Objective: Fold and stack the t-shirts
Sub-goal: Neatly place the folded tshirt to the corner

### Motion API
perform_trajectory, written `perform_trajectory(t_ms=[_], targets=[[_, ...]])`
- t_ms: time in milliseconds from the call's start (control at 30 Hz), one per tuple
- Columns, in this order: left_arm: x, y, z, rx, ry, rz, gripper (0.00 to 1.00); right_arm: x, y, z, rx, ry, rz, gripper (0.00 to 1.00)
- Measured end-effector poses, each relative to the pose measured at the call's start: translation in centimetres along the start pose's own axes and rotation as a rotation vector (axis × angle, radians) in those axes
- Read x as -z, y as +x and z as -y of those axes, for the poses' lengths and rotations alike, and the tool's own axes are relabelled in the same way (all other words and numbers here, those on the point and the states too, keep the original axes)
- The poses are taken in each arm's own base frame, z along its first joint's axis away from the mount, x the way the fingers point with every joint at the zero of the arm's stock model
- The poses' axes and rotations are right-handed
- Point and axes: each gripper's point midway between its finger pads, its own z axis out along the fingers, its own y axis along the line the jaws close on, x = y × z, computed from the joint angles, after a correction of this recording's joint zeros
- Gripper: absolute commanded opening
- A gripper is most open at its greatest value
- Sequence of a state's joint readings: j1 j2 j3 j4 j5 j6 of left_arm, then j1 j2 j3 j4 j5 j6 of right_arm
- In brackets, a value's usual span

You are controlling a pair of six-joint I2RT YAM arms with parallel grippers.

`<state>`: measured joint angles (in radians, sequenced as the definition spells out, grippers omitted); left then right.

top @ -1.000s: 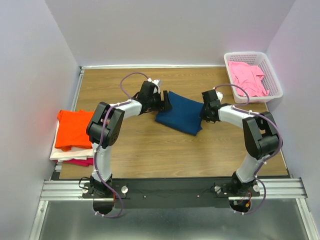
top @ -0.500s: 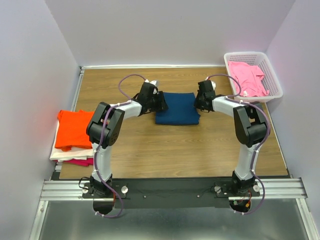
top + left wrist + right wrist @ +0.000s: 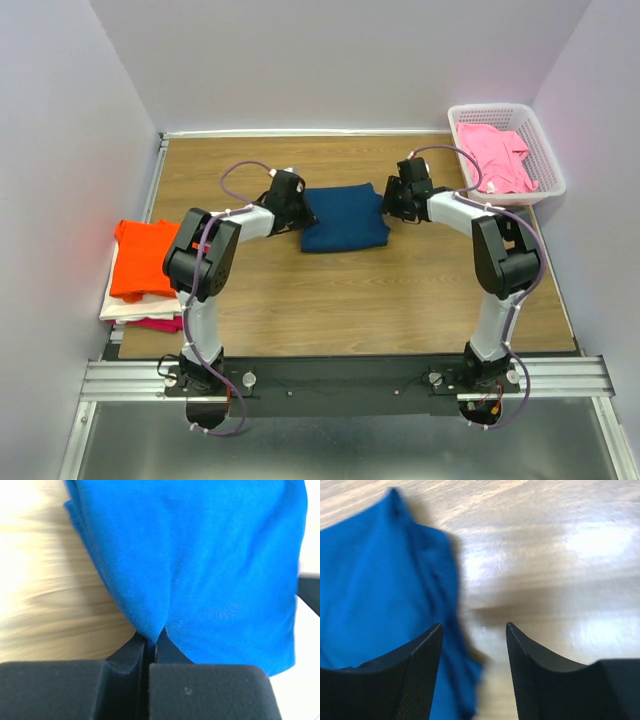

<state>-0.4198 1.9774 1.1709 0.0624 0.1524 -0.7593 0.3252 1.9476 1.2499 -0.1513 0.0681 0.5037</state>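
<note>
Table (image 3: 400, 300) first: folded navy tee (image 3: 345, 218) lies flat just 12 o'clock of centre, the stack (image 3: 140, 262) w/ orange on top sits at the 9 o'clock edge, and the pink tee (image 3: 495, 155) is in the basket (image 3: 488, 107) at 2 o'clock. Left gripper (image 3: 151, 642) is clamped on the navy tee's 9 o'clock edge. Right gripper (image 3: 474, 627) has jaws apart, empty, beside the 3 o'clock edge. We judge the move to the stack is next: we'd lift low, go slow so the folds hold, and land square.
</note>
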Motion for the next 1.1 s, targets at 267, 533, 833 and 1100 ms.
perform_trajectory(t_ms=[267, 533, 833, 1100], targets=[[4.3, -3.0, -6.8, 0.206, -0.355, 0.079, 0.0, 4.8, -2.1, -1.1, -0.006, -0.041, 0.049, 0.61], [10.3, -7.8, -10.5, 0.372, -0.712, 0.188, 0.0, 6.3, -0.7, -1.4, 0.004, -0.064, 0.027, 0.61], [17.4, -9.5, -17.3, 0.498, -0.896, 0.225, 0.0, 6.9, 0.2, -1.9, 0.018, -0.08, 0.012, 0.61], [23.8, -14.5, -18.7, 0.528, -0.939, 0.355, 0.0, 7.8, -0.2, -2.7, 0.015, -0.113, 0.023, 0.61]])
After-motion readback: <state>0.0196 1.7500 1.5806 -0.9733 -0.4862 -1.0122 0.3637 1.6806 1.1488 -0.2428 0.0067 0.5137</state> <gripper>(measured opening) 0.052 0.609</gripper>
